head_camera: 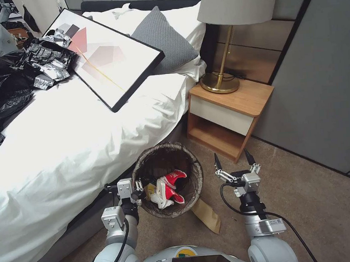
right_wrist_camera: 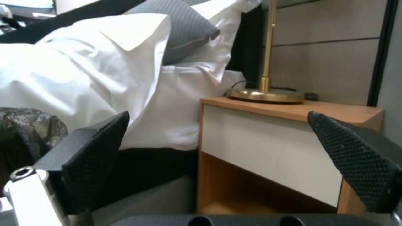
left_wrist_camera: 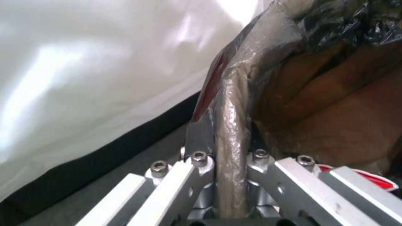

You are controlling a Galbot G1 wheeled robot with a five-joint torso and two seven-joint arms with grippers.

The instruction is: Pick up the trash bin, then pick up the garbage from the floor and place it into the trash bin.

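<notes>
The trash bin (head_camera: 166,147) is held up off the floor beside the bed, its dark liner folded over the rim. My left gripper (head_camera: 141,187) is shut on the near-left rim; in the left wrist view the liner-covered rim (left_wrist_camera: 229,119) runs between the fingers of that gripper (left_wrist_camera: 229,158). Garbage lies inside the bin: crushed red-and-white cups (head_camera: 172,186). A flat brown paper bag (head_camera: 208,218) lies on the carpet, partly under the bin's near edge. My right gripper (head_camera: 232,158) hangs open and empty to the right of the bin. Seen from the right wrist, this gripper (right_wrist_camera: 218,116) faces the nightstand, with the bin (right_wrist_camera: 29,125) at one side.
The white bed (head_camera: 75,143) borders the bin on the left, with a framed picture (head_camera: 104,55), a grey pillow (head_camera: 163,39) and black bags (head_camera: 2,88) on it. A wooden nightstand (head_camera: 230,114) with a brass lamp (head_camera: 221,81) stands just beyond. A grey wall panel (head_camera: 321,95) is at right.
</notes>
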